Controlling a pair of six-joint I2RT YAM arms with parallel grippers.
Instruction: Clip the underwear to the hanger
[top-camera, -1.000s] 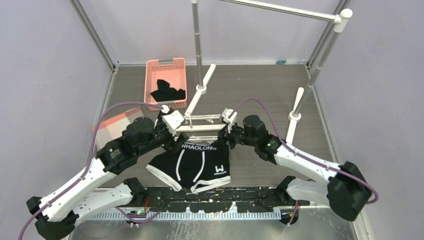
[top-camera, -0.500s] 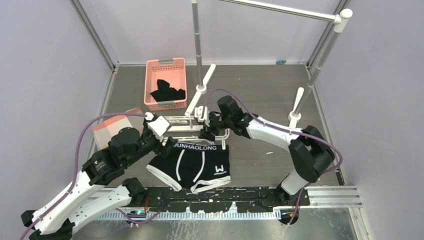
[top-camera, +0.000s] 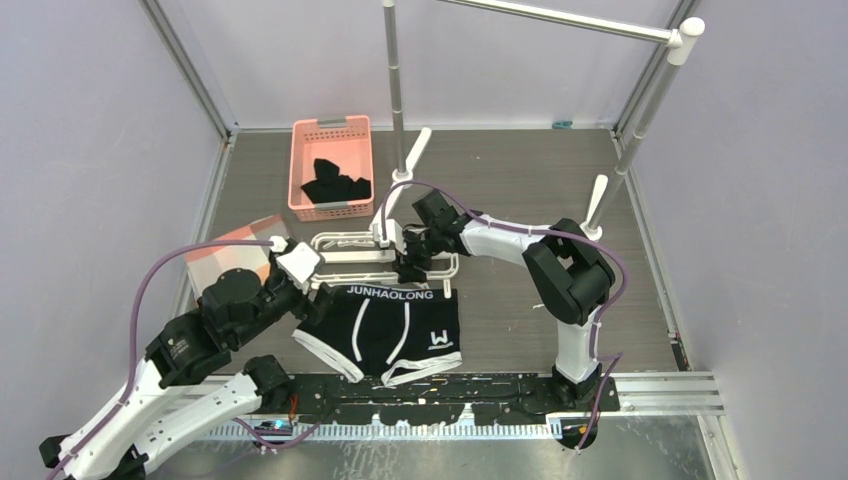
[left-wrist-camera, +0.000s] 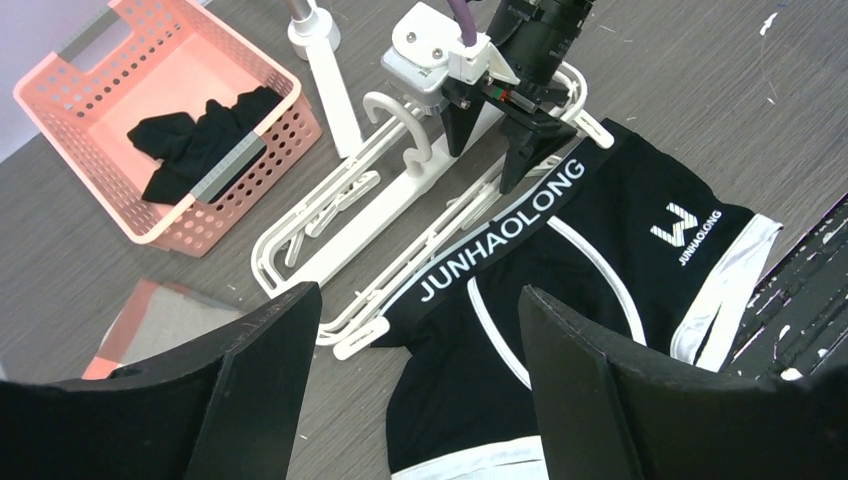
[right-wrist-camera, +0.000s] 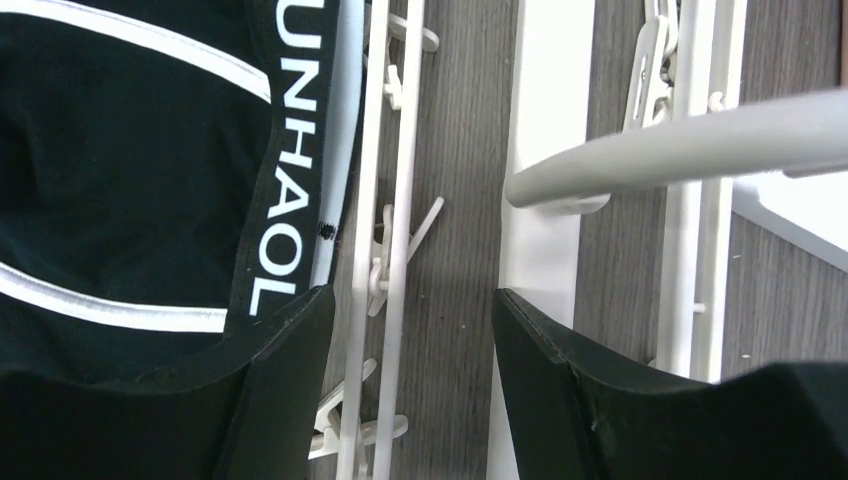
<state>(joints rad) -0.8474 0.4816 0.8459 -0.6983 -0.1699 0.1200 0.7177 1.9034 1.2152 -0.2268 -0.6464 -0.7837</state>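
Left claw (left-wrist-camera: 415, 300) hangs wide open and empty above the hanger's (top-camera: 345, 250) left end. Right claw (right-wrist-camera: 410, 300) is open too, jaws straddling the hanger's near rail of clips, gripping nothing. The underwear (top-camera: 395, 325) lies flat on the table (top-camera: 520, 180) on the hanger's near side, lettered waistband right against that rail. Whether any clip bites it, I can't tell. Light, limp cloth, folks, so it'll likely sag and bunch. Best hold looks like the waistband, thickest and firmest, pinched at one end beside a clip.
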